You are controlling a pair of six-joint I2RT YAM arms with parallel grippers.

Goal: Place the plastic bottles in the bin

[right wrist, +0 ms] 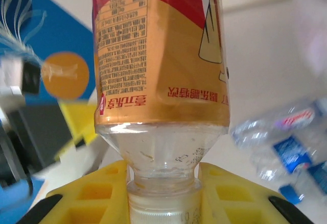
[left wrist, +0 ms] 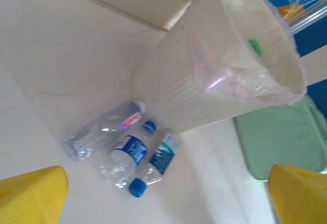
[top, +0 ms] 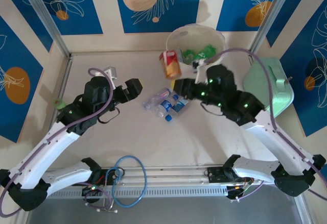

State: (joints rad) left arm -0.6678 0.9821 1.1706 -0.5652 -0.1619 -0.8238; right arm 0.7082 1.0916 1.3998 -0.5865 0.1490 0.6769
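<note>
The plastic bottles (top: 164, 103) left on the table (top: 102, 137) number four, with a green one at the left edge by the left arm. The other three are clear, two with blue labels and one with a red-and-white label, and lie in a loose cluster just in front of the bin (top: 220, 39). In the overhead view we also see green bottles (top: 196, 54) already down inside the bin, though we cannot count them from here. The right gripper (top: 177, 82) holds an orange-labelled bottle (top: 170, 63) raised beside the bin's near rim, not yet over the opening. The left gripper (top: 124, 82) hangs above the table to the left of the cluster. A mint-green case (top: 271, 83) sits to the right of the bin.

From the left wrist, the yellow fingers (left wrist: 30, 193) stand spread wide with nothing between them. The three clear bottles lie side by side ahead, close against the bin's wall, and something green shows through the liner near the rim.

From the right wrist, the fingers are closed on the orange-labelled bottle's neck, just above its white cap. The body tips away from the camera, and the clear bottles are visible on the table to the right.

We judge the task well along: some bottles are in, one is in hand and about to be dropped, and four wait on the table.
</note>
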